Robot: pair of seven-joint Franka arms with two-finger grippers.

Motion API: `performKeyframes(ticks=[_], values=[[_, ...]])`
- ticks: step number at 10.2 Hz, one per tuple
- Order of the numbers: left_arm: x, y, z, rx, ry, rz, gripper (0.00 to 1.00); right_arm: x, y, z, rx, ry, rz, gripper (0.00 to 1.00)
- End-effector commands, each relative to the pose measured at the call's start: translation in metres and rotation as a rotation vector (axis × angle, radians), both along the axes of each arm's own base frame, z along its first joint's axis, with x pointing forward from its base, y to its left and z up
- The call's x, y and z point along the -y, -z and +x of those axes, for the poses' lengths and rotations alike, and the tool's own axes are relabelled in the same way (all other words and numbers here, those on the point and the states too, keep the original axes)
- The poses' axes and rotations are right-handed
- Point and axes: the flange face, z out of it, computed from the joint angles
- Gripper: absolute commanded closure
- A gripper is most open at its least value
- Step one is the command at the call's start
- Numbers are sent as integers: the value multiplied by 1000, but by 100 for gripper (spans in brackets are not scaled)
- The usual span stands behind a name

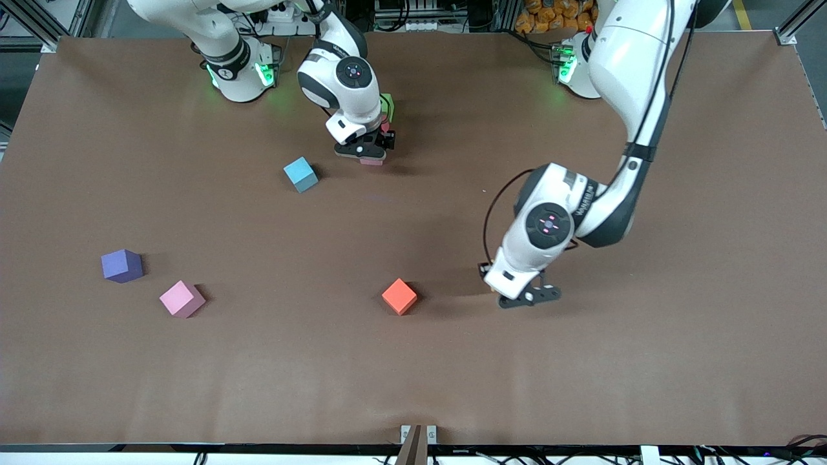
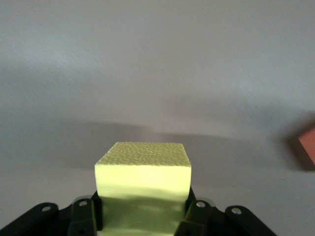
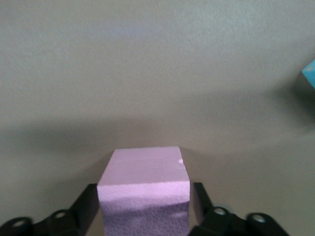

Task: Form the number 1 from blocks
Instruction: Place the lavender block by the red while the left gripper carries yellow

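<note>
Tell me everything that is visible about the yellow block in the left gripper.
The yellow block is a pale yellow-green cube with a matte, finely grained, foam-like surface and crisp edges. It sits level between the fingers of the left gripper, which is shut on its two sides. In the front view the gripper hides it, beside the orange block.

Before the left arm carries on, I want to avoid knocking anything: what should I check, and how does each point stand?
1. Yellow block gripped in the left hand: ok.
2. Orange block apart from the left hand: ok, beside it with a gap.
3. Column started: green block, red block and pink block in a row: ok.
4. Right hand away from the column: not ok, it is at the pink block.
5. Pink block squarely against the red block: cannot tell, the arm hides it.
6. Light blue block apart from the column: ok.
</note>
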Motion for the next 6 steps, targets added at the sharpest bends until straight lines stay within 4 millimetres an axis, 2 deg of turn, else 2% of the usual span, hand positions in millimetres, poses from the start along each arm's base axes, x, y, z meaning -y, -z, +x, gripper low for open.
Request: performKeyframes(ticks=[1,3,4,6], values=[[36,1,-40,-14,-9,5,100,23,-39,39,58,-27,-18,0],[71,-1,-64,-7,-14,1,100,48,-65,82,45,-16,-67,0],[92,0,-82,-9,-22,4,100,68,-74,108,33,-31,-74,0],[152,5,-133,-5,-19,-5,100,123,-77,151,14,-71,-71,0]])
